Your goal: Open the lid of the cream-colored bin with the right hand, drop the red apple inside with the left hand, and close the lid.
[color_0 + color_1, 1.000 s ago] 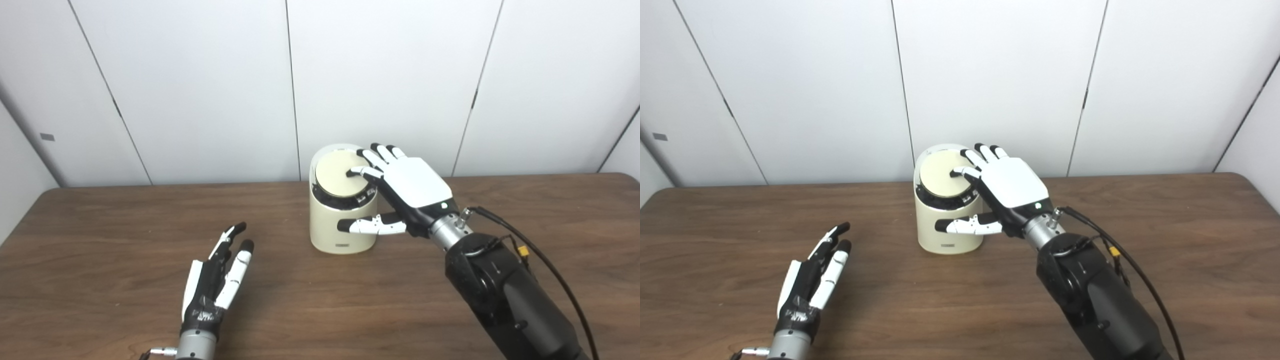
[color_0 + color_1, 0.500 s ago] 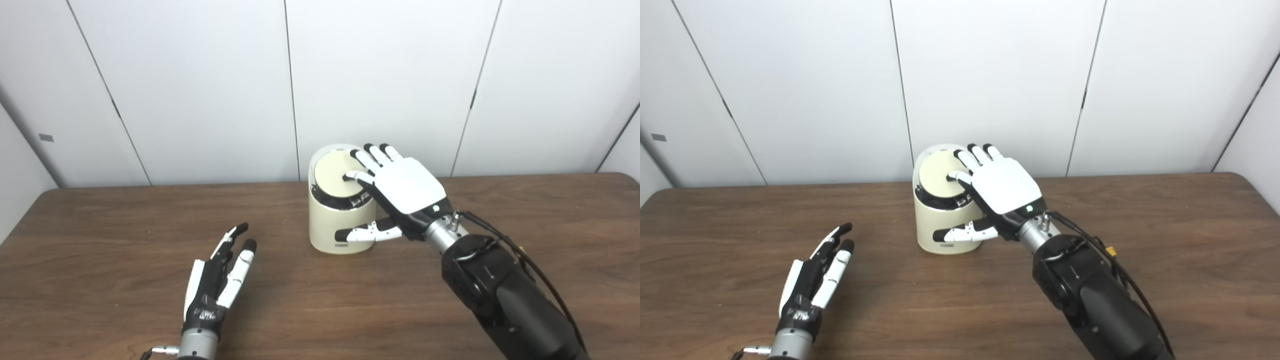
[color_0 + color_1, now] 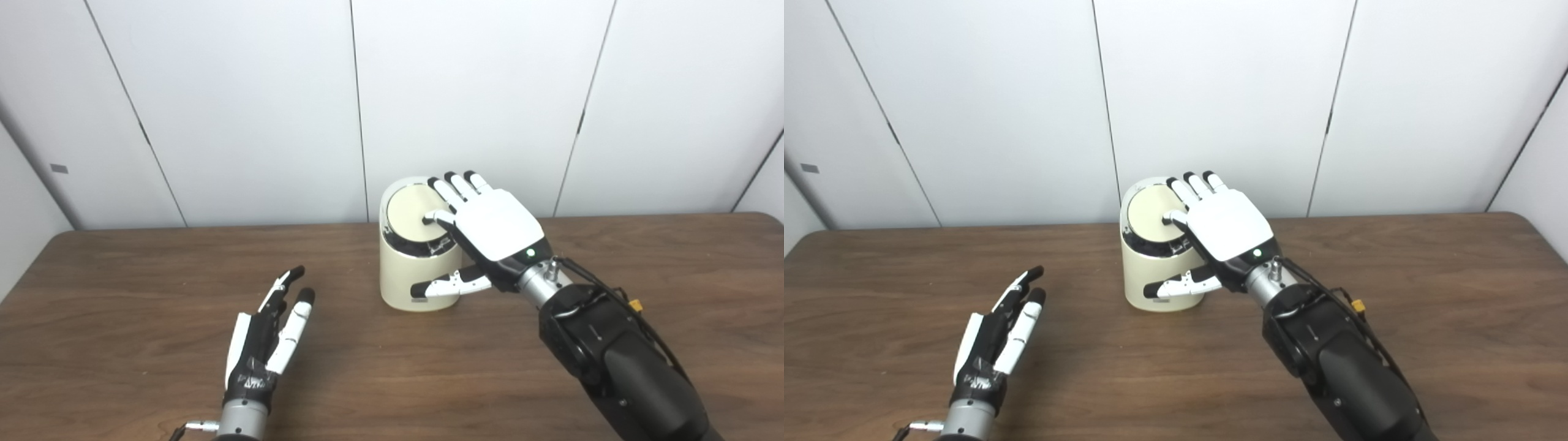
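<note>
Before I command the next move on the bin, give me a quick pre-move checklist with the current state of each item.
1. Right hand on the round cream lid of the cream-colored cylindrical bin: ok, fingers spread over its right part.
2. Lid state: tilted in its dark ring; how far open, cannot tell.
3. Right thumb against the bin's front wall: ok, bracing low.
4. Bin upright on the brown wooden table: ok.
5. Left hand clear of the bin: ok, open and empty, well above the table.
6. Red apple ready or inside: cannot tell, none in view.
</note>
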Robot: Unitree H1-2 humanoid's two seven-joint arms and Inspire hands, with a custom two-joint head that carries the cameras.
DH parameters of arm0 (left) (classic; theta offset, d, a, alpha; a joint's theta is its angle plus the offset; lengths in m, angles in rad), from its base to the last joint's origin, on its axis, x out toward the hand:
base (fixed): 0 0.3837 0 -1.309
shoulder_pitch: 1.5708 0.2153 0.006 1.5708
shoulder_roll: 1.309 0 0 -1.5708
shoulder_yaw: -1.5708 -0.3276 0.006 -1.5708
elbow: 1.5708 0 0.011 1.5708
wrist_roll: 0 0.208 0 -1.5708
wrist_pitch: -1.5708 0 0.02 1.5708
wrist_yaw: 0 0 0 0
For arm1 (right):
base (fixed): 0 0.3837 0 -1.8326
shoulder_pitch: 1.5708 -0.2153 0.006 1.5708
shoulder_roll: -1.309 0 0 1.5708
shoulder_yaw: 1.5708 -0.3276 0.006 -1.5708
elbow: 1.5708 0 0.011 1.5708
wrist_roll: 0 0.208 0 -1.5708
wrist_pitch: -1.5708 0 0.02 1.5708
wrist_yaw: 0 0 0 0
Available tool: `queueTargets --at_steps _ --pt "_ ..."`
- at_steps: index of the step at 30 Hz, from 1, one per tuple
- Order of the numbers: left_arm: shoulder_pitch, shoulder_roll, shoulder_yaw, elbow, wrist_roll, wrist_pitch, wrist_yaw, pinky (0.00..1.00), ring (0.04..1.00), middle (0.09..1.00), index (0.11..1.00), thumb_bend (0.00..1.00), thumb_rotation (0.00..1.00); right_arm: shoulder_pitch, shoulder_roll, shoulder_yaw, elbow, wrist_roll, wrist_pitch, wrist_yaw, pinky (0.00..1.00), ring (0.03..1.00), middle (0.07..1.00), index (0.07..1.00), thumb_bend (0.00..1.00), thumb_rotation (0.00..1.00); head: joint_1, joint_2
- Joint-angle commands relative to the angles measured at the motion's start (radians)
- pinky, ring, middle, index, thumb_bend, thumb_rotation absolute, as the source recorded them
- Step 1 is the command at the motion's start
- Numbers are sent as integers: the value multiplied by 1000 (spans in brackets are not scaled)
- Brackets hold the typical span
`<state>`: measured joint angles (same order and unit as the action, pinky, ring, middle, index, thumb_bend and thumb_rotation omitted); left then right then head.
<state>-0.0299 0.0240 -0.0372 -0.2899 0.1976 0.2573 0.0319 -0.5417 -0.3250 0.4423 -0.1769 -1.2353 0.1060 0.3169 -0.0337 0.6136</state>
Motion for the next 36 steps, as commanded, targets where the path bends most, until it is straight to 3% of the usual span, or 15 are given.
queueTargets --at_steps 1,6,12,22,27,31,36 --pt "-32 2 -3 -34 15 -6 2 998 1000 999 932 595 839 -2 -8 0 13 7 -8 60 1000 1000 1000 751 621 1000 -2 0" --pt "-33 -2 -1 -27 4 -11 2 1000 1000 997 933 592 828 5 8 -28 -2 52 0 40 1000 1000 996 814 604 1000 1 -5" --pt "-32 -9 3 -21 -10 -17 2 1000 1000 1000 936 590 801 35 34 -119 -99 123 10 -29 1000 1000 979 917 566 1000 11 -6" --pt "-31 23 26 -21 -13 -57 4 983 975 960 932 574 814 159 55 -250 -216 169 38 -64 993 1000 983 957 513 1000 9 -7" --pt "-7 57 36 -52 -38 -62 -22 991 986 973 944 542 825 248 94 -337 -237 328 79 -69 949 1000 972 943 501 960 11 -4" --pt "52 82 60 -91 -98 -72 -50 995 991 982 972 566 851 344 61 -384 -251 428 68 -57 908 987 973 957 481 982 11 2" --pt "118 106 91 -105 -156 -113 -70 1000 1000 1000 991 526 881 442 79 -450 -251 633 73 -68 899 973 977 965 484 992 -3 6"
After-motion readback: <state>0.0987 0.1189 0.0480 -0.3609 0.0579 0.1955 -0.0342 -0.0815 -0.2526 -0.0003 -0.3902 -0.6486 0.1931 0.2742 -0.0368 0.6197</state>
